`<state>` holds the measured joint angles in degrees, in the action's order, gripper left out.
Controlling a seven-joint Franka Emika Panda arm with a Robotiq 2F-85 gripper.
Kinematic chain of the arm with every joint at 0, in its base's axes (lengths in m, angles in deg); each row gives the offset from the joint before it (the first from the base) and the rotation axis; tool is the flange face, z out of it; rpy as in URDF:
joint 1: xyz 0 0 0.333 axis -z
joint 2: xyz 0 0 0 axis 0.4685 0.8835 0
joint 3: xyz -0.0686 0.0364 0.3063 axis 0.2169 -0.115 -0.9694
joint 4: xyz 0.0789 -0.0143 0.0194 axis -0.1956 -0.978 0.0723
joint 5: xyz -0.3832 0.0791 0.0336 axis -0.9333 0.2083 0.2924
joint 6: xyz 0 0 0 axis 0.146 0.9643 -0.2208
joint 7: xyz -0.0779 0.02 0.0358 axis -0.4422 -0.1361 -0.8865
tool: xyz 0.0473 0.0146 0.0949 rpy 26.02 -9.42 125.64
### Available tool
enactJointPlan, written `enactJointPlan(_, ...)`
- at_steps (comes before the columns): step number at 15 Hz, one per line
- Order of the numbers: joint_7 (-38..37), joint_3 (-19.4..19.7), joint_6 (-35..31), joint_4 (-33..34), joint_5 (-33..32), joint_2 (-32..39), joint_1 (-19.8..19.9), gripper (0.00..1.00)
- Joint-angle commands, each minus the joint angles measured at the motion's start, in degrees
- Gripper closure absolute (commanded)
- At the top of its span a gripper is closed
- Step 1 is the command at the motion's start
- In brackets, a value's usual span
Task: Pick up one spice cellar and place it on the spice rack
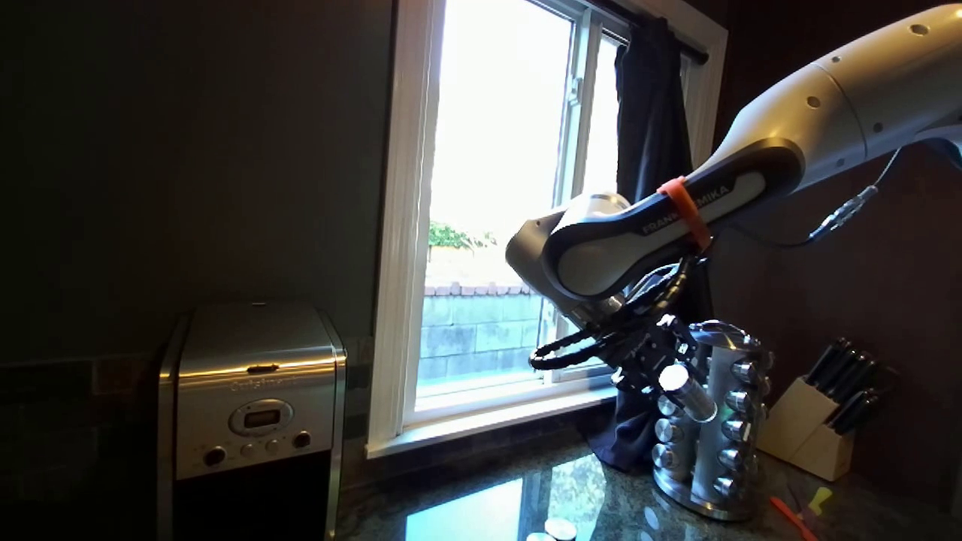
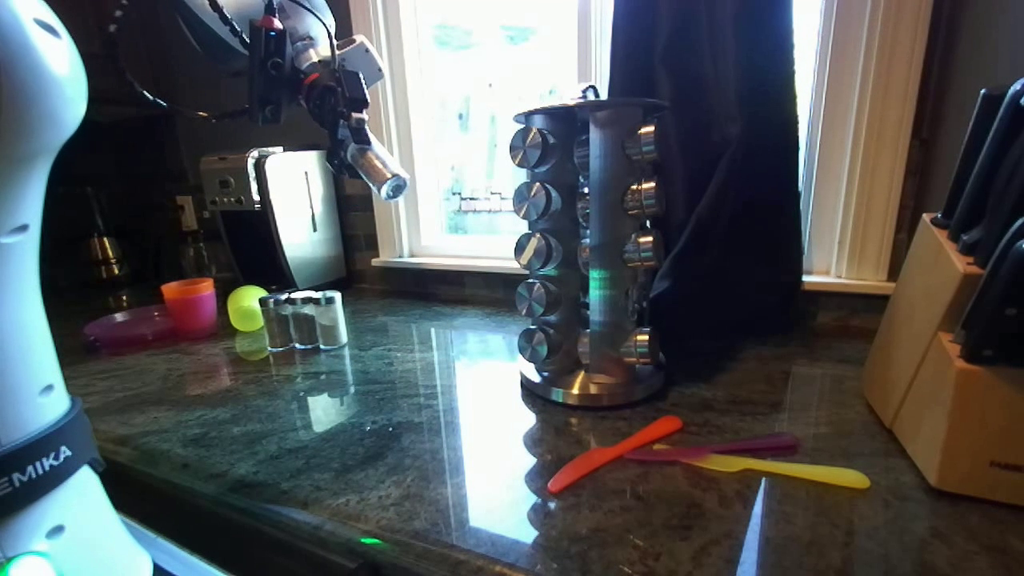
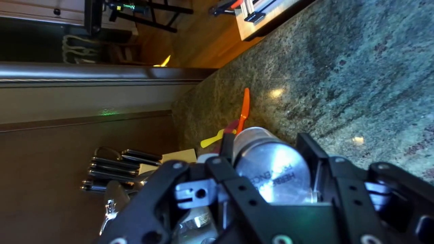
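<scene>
1. The black, jointed hand (image 3: 266, 147) pinched a clear, cylindrical glass spice cellar (image 2: 378, 168), silvery-lidded and tilted, in mid-air above the glossy, mottled stone counter (image 2: 336, 472).
2. Apart from it stood the silvery, cylindrical, tiered metal spice rack (image 2: 606, 208), studded with round, shiny-lidded jars (image 2: 534, 201).
3. Near its base lay an orange plastic knife (image 2: 614, 454), a purple plastic knife (image 2: 752, 445) and a yellow plastic knife (image 2: 792, 470).
4. Three clear glass jars (image 2: 303, 322) stood in a row, well apart from the rack.
</scene>
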<state>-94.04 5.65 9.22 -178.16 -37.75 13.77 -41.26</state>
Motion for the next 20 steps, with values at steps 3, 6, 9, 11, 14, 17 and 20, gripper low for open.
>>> enactJointPlan(3, -0.5, -0.3, -0.2, 1.1, -0.4, 0.4, 0.6, 0.76)
enactJointPlan(6, -8.0, 0.7, 2.1, 5.8, -4.8, 3.8, 1.6, 0.76)
enactJointPlan(9, -16.1, 1.7, 3.3, 10.2, -5.5, 8.1, 2.2, 0.76)
enactJointPlan(11, -22.0, 2.6, 3.0, 12.9, -5.6, 10.8, 2.2, 0.76)
enactJointPlan(14, -30.8, 4.1, 1.9, 16.5, -5.1, 14.4, 1.9, 0.76)
enactJointPlan(17, -38.1, 5.4, 0.5, 19.0, -5.9, 15.6, 1.7, 0.76)
enactJointPlan(20, -42.9, 6.4, 0.6, 21.5, -10.2, 15.4, 1.5, 0.76)
